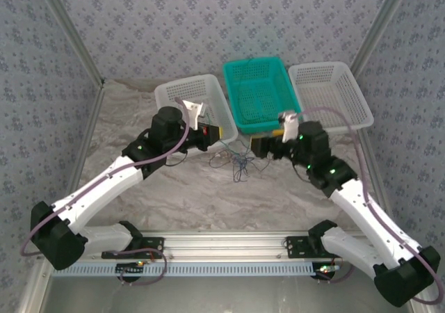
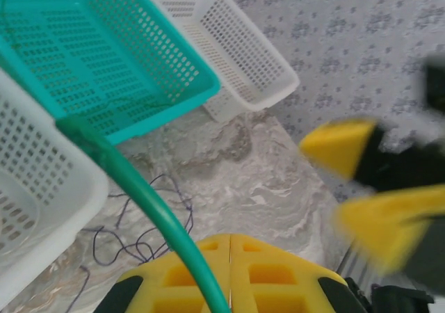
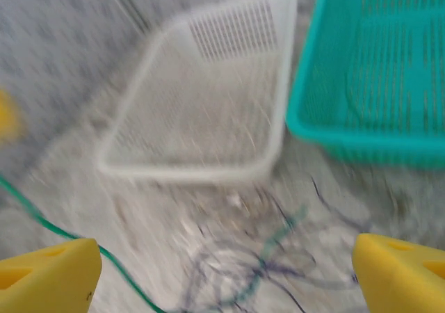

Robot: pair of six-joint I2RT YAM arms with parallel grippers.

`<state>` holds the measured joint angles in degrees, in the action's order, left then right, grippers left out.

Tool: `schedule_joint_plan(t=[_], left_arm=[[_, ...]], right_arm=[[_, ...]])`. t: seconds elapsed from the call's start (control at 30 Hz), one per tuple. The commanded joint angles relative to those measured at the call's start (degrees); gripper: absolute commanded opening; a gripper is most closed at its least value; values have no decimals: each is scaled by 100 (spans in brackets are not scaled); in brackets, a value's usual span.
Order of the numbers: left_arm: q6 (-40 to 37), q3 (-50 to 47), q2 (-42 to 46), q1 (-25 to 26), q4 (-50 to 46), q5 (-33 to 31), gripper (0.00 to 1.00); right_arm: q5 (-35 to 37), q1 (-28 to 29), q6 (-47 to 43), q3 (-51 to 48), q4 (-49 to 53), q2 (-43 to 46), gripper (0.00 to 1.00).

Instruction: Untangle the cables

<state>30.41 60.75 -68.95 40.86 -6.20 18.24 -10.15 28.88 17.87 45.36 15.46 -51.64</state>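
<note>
The cables lie as a loose tangle of thin dark, purple and teal wires on the marbled table in front of the teal basket. My left gripper is just left of the tangle, and its yellow fingers are pressed together on a green cable that runs up and away to the left. Thin dark wires lie on the table behind it. My right gripper sits just right of the tangle. In the blurred right wrist view it stands wide open, with the tangle lying between and ahead of its fingertips, nothing gripped.
Three baskets stand in a row behind the tangle: a white one on the left, a teal one in the middle, a white one on the right. The two grippers face each other closely. Patterned walls enclose the table.
</note>
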Motion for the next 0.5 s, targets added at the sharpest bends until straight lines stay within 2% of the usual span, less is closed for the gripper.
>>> schedule_joint_plan(t=[0.0,0.07,0.23,0.3,0.4,0.47], left_arm=[[-195,413,-39,44,238,486,0],[-286,522,-49,79,192,584,0],[-363,647,-39,167,102,534,0],[-361,657,-40,183,81,483,0],[-348,623,-40,184,100,428,0],[-335,639,-49,184,67,434,0]], right_arm=[[1026,58,-188,-581,-362,90,86],[1121,43,71,-701,-295,-93,83],[-247,29,401,-860,-986,-664,93],[-621,21,151,-906,-1100,-867,92],[-250,-128,-378,-1166,-1131,-1079,84],[-495,-499,-436,-1394,-1284,-1028,79]])
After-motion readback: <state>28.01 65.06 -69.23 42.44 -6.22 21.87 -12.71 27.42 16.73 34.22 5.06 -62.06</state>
